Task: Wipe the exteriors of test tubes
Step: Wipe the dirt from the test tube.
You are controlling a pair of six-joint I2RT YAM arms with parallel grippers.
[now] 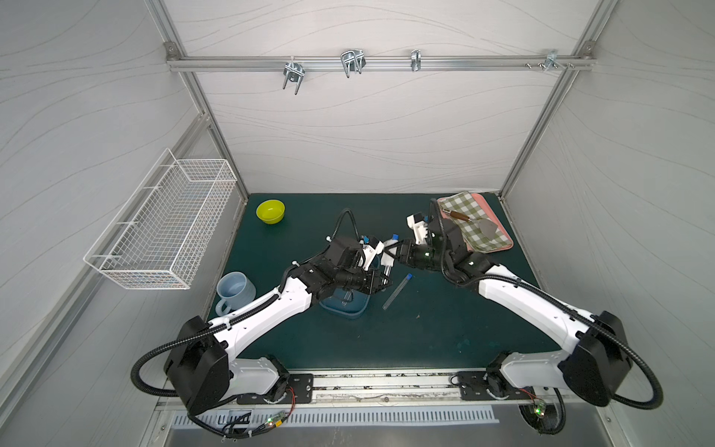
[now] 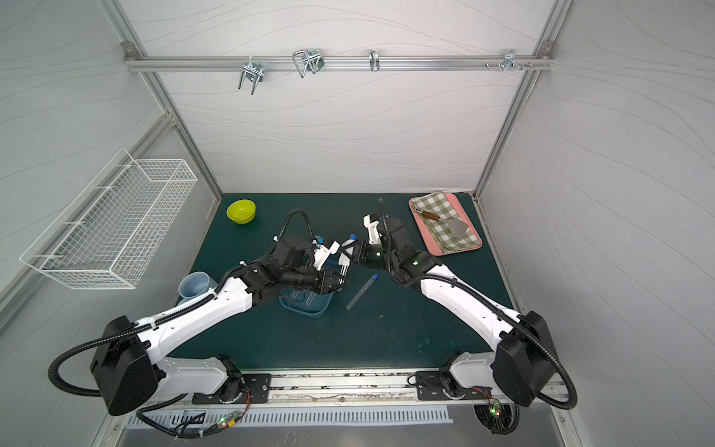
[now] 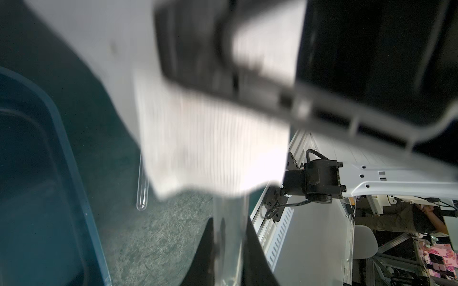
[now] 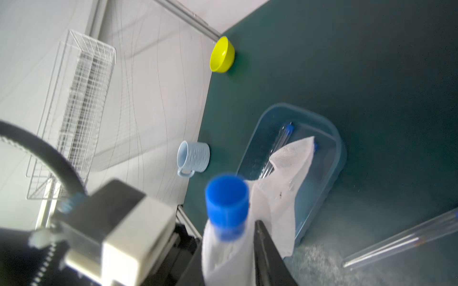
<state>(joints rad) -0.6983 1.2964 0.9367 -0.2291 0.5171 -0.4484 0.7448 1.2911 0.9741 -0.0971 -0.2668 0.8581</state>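
One test tube (image 4: pixel 226 198) is pinched by the left gripper (image 3: pixel 230 220), whose jaws are pressed together on the glass, towards the end away from the cap. The right gripper (image 4: pixel 230 247) is closed on a white cloth (image 4: pixel 280 198) wrapped round the same tube just under its blue cap. The cloth is best drawn along the glass with light, even pressure, as thin glass can be snapped. Below both grippers, a blue tray (image 4: pixel 334 138) holding two more tubes (image 4: pixel 282 141) is seen on the dark green bench (image 4: pixel 371 62). A fourth tube (image 4: pixel 401 240) lies loose beside the tray. The bench is enclosed by white walls.
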